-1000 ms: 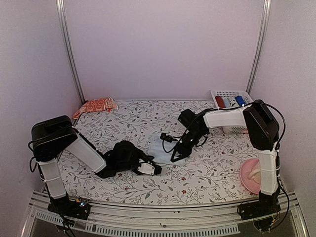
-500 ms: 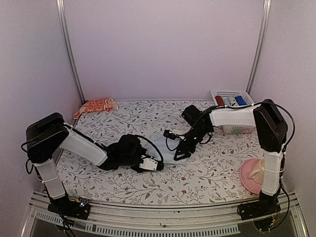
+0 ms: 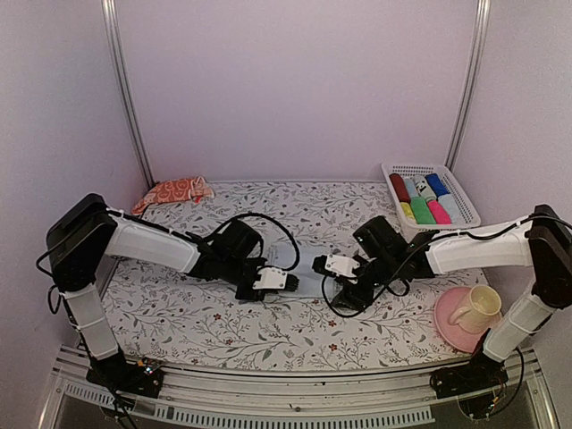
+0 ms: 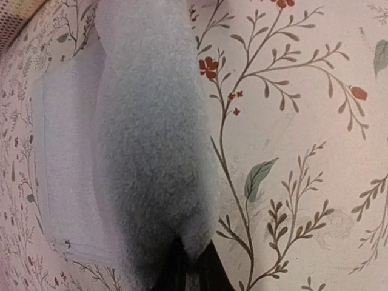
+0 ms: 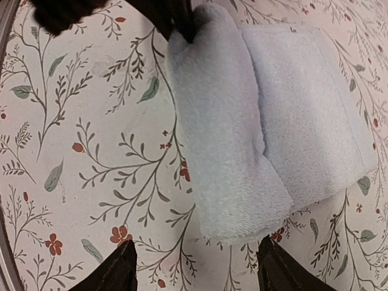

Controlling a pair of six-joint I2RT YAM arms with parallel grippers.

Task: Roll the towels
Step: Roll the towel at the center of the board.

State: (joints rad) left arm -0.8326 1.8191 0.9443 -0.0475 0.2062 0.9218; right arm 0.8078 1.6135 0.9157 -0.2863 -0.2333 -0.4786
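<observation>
The light blue towel (image 3: 307,278) lies mid-table with its near edge rolled over into a thick fold (image 4: 151,139). My left gripper (image 4: 191,270) is shut on one end of that fold, and it also shows at the top of the right wrist view as the left gripper (image 5: 176,15). My right gripper (image 5: 197,267) is open at the fold's (image 5: 227,151) other end, one finger on each side, not touching the cloth. In the top view the left gripper (image 3: 284,281) and right gripper (image 3: 338,284) face each other across the towel. The orange-red towel (image 3: 174,190) lies crumpled at the back left.
A white basket (image 3: 462,198) with several rolled coloured towels stands at the back right. A pink plate (image 3: 450,329) with a cream cup (image 3: 475,304) sits near the right front, beside the right arm. Metal posts stand at both back corners.
The right gripper has let go of the towel and opened, and has risen a little at the towel's right end. The left gripper has barely moved and is shut on the fold's end.
</observation>
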